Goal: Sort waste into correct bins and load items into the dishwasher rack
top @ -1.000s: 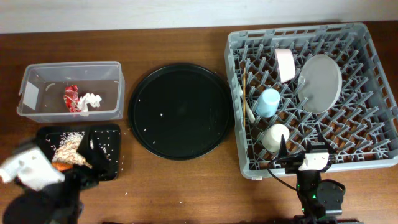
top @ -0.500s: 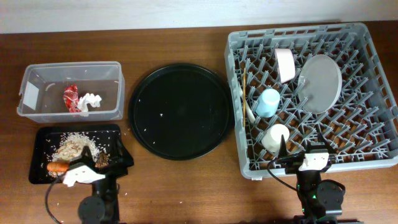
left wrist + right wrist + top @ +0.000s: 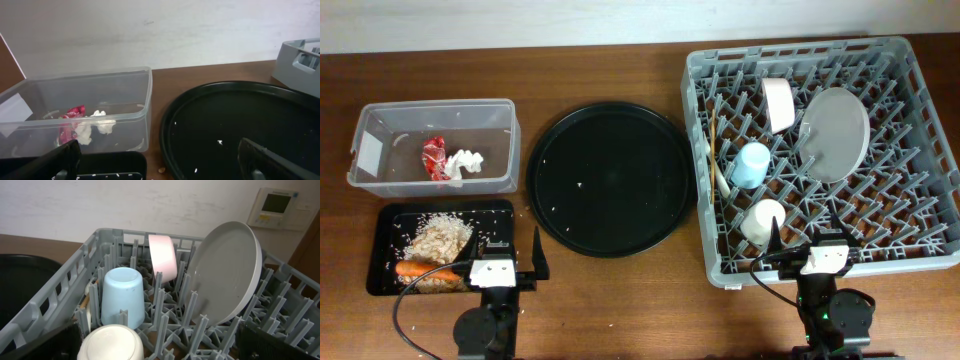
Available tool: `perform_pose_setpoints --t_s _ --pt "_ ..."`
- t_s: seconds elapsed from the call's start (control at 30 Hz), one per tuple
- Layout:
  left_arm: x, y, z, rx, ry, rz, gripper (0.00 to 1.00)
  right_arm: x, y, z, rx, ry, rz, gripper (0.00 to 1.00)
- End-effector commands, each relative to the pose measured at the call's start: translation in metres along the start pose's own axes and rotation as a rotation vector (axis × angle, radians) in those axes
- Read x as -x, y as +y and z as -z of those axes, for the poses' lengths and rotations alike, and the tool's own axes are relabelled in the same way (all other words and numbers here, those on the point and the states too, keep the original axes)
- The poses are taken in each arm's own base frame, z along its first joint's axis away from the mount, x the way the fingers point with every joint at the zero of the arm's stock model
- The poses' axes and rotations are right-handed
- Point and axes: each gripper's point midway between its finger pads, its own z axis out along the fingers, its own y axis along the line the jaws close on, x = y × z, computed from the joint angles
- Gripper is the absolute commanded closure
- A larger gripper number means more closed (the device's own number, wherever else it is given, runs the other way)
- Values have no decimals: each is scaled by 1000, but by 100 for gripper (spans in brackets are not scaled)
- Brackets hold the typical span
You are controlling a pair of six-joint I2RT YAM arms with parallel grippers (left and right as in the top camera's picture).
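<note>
The clear tub (image 3: 432,120) holds a red wrapper (image 3: 435,158) and crumpled white paper (image 3: 466,161). The shallow black tray (image 3: 385,225) holds rice scraps (image 3: 435,238) and an orange carrot (image 3: 420,268). My left gripper (image 3: 505,250) is open and empty at the tray's right end, facing the tub (image 3: 100,90). The grey rack (image 3: 800,50) holds the plate (image 3: 836,132), pink bowl (image 3: 778,104), blue cup (image 3: 752,164), white cup (image 3: 763,220), chopsticks (image 3: 713,135) and fork (image 3: 720,178). My right gripper (image 3: 808,238) is open and empty at the rack's front edge, in front of the white cup (image 3: 110,342).
A large round black tray (image 3: 610,178) with a few rice grains lies between the bins and the rack; it fills the right of the left wrist view (image 3: 240,115). Loose grains lie on the wooden table near the shallow tray.
My left arm has come down and shifted right, to above the shallow black tray's right end. The carrot now lies uncovered in that tray. The right arm has not moved.
</note>
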Motion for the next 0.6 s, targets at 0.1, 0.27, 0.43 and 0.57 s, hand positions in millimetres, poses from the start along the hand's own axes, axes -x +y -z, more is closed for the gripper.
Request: perform_pose_setpoints --t_s 0.1,0.27,0.43,0.57 --pt "-2 7 0 24 -1 -20 1 -3 -1 0 -4 4 5 1" --pt "-2 7 0 25 0 -20 1 -3 -1 0 -4 4 5 1" --pt "-2 7 0 25 0 -20 1 -3 -1 0 -4 4 5 1" --pt "-2 7 0 25 0 -20 1 -3 -1 0 -4 4 5 1"
